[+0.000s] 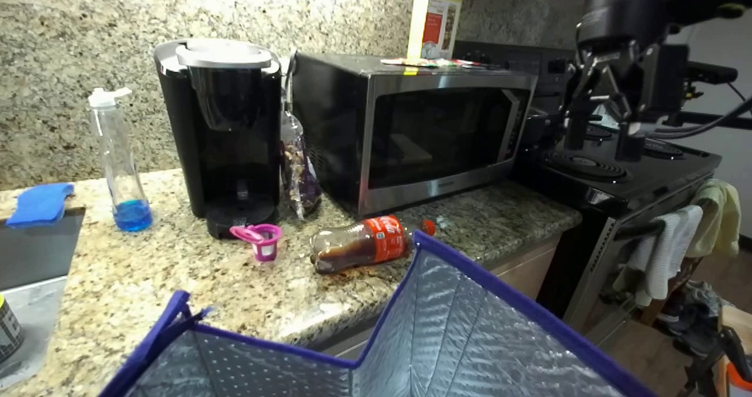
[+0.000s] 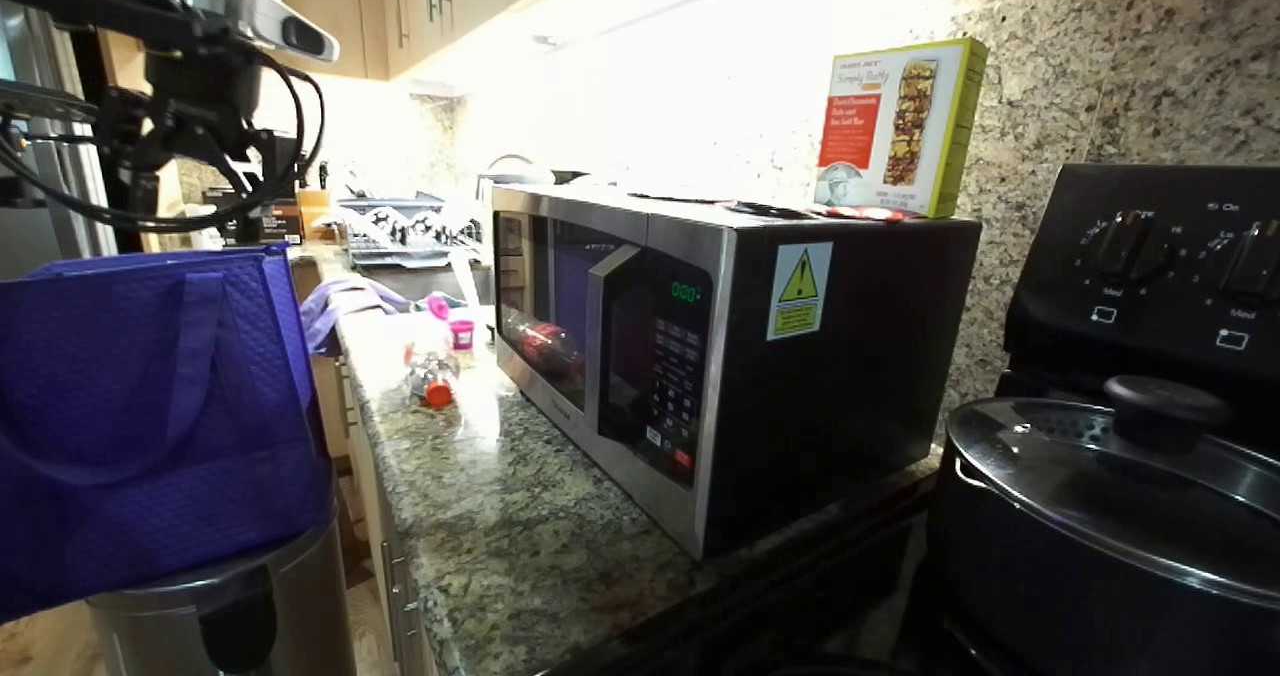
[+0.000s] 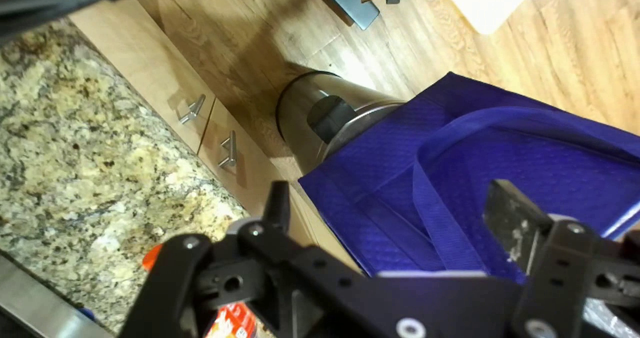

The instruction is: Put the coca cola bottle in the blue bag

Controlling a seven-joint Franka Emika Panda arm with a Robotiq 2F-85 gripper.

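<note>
Your claw [image 3: 395, 212] hangs wide and empty, higher than the blue bag [image 3: 480, 178], with the coca cola bottle [image 1: 365, 247] lower down, toward the wrist view's lower left, lying on its side on the tabletop [image 1: 235, 303] in front of the microwave [image 1: 435, 135]. The bottle's long axis runs roughly along the microwave's front, cap toward the stove [image 1: 658, 172], so you likely need to turn before closing across it. Count one claw, one blue bag, one coca cola bottle, one pink cup [image 1: 268, 243], one blue-liquid bottle [image 1: 133, 214], one coffee maker [image 1: 235, 150], one microwave.
</note>
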